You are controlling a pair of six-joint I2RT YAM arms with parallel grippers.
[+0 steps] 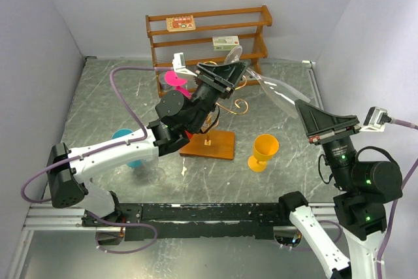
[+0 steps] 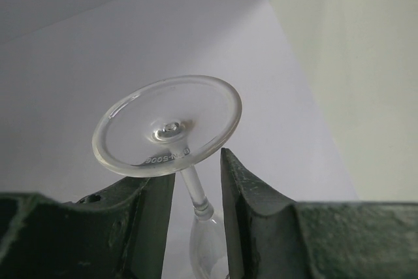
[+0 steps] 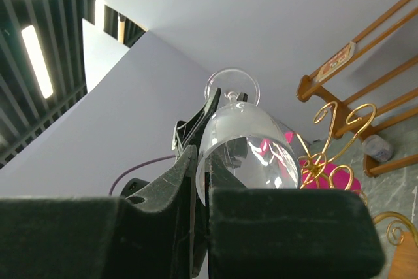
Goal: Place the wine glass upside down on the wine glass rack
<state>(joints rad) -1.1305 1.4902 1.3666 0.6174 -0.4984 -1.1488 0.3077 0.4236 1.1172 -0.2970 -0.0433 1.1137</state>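
Overhead view with both wrist views. The grey marbled table (image 1: 98,109) carries all items but the wine glass. A brown wooden three-tier shelf (image 1: 208,15) stands against the back wall.

The left arm (image 1: 111,155) reaches from the near left corner across to the centre. The right arm (image 1: 356,181) rises at the near right.

The wine glass rack (image 1: 212,145) is a gold wire stand on a square wooden base. It stands mid-table, partly hidden behind the left arm.

The wine glass (image 1: 277,89) is clear and held off the table, tilted. It spans the gap between the two grippers, above and to the right of the rack's scroll arms. Its foot (image 2: 166,125) points toward the shelf and its bowl (image 3: 245,142) toward the right arm. The glass does not touch the gold wire.

The right gripper (image 3: 203,161) has its fingers nearly together, pinching the wall of the bowl at the rim. The left gripper (image 2: 198,174) has its jaws narrow, one on each side of the stem (image 2: 192,191) just below the foot. A slim gap shows on both sides.

A yellow goblet (image 1: 263,151) stands upright just to the right of the rack's base. A pink cup (image 1: 174,78) stands near the shelf, behind the left arm. A teal cup (image 1: 123,135) is half covered by the left forearm.
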